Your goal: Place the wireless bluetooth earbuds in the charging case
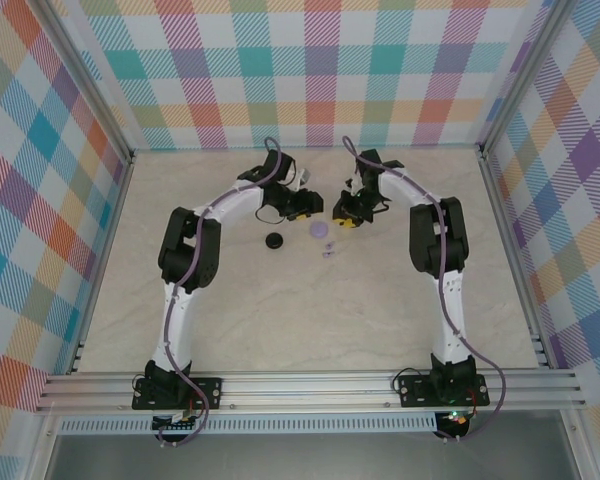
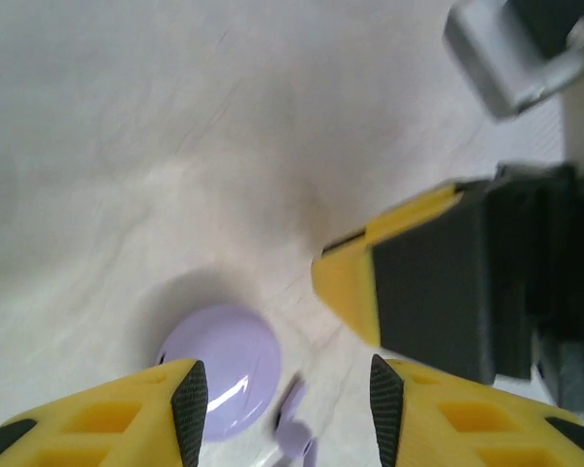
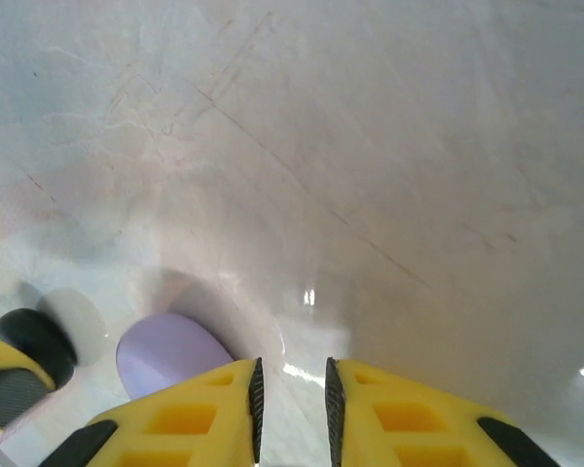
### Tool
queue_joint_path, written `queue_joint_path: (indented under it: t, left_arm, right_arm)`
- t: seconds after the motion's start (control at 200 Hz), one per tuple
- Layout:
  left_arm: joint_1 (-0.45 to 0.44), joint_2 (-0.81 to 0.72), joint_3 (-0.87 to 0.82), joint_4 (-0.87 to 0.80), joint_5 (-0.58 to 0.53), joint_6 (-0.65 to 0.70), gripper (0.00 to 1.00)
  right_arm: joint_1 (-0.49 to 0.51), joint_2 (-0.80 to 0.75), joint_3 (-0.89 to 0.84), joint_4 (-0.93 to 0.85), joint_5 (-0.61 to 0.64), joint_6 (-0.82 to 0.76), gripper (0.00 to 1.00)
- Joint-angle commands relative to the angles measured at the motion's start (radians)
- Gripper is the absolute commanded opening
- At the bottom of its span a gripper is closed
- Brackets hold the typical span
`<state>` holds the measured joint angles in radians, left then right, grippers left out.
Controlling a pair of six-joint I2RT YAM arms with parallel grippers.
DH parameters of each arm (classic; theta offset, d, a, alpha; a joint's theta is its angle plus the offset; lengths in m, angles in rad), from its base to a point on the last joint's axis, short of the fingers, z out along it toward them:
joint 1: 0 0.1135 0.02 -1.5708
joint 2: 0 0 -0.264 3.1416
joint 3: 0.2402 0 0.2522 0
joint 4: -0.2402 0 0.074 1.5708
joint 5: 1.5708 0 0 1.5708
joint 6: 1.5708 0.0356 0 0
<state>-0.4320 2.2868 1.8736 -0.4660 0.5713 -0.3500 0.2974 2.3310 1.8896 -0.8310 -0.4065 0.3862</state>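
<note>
Step in hand: as I judge it, I am bringing both grippers in to the lavender case. No earbud is seated in a case yet.
Earbuds: tiny lavender pieces lie on the surface [image 1: 230,310], just beside the lavender case [image 2: 224,365] at its 5 o'clock in the top view. I can count two.
Left gripper: the jaws are apart with nothing between them. It hangs at the lavender case's 11 o'clock, and in its wrist view the earbuds lie low in the gap between its fingers.
Right gripper [image 3: 292,379]: the jaws are nearly together with only a slim gap, and I see nothing in it. It sits at the lavender case's 2 o'clock, close to the left gripper.
Lavender case: it shows a smooth, glossy dome. I cannot tell whether it is open.
Black case [image 1: 275,240]: it sits at the lavender case's 9 o'clock, apart from it and off my line.
Doing it well: I would centre on the lavender case and bring both grippers in evenly. I would close softly, since a dome this smooth will likely squirt out under a hard pinch.
Watch for: a finger could clip the lavender case's rim and skid it. The grippers are also crowding each other, so I would ease the right one toward 3 o'clock first.
</note>
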Motion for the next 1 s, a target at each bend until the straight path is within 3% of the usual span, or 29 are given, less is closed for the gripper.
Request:
queue_joint_path:
  t: [0.0, 0.24, 0.47, 0.995]
  left_arm:
    - [0.014, 0.072, 0.070, -0.039, 0.041, 0.048, 0.49]
    - [0.018, 0.150, 0.139, -0.033, 0.077, 0.053, 0.49]
    - [0.015, 0.160, 0.128, -0.032, 0.139, 0.060, 0.45]
    - [0.018, 0.020, -0.072, 0.017, 0.071, 0.019, 0.42]
  right_arm:
    - [-0.001, -0.059, -0.069, -0.003, -0.056, -0.022, 0.23]
    - [0.021, -0.062, -0.103, 0.009, -0.152, -0.087, 0.17]
    - [0.035, -0.016, -0.066, 0.001, -0.157, -0.065, 0.15]
    - [0.037, 0.038, -0.011, 0.013, -0.135, 0.008, 0.12]
